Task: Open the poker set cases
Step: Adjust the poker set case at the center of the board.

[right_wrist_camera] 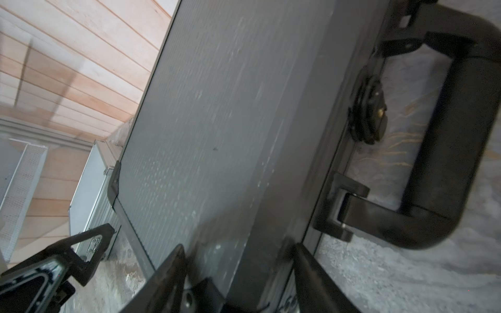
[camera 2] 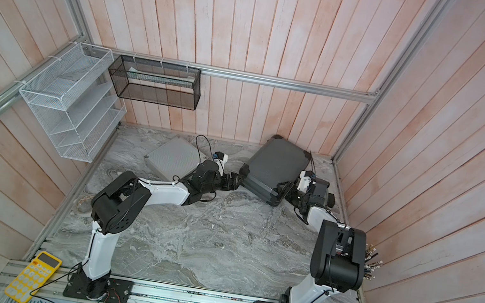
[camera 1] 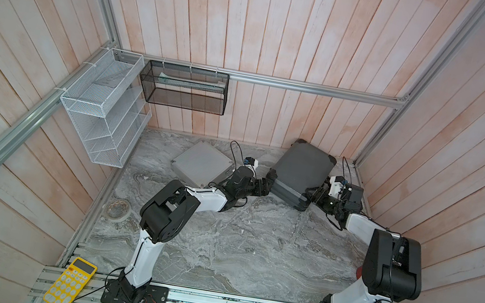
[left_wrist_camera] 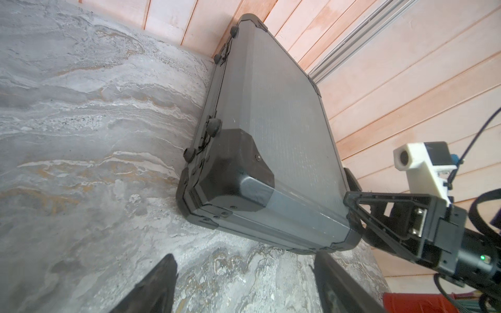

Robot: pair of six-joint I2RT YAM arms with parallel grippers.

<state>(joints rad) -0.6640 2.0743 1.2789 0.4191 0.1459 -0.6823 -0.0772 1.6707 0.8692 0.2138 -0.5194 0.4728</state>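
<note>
dark grey case (camera 1: 300,169) runs toward back wall (camera 1: 258,111); right fingers (right_wrist_camera: 168,273) clamp it, left fingers (left_wrist_camera: 158,287) apart.

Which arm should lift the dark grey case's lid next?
Likely right: the right gripper straddles the dark grey case at its handle edge; the left gripper hangs open by a hinge-side corner.
</note>
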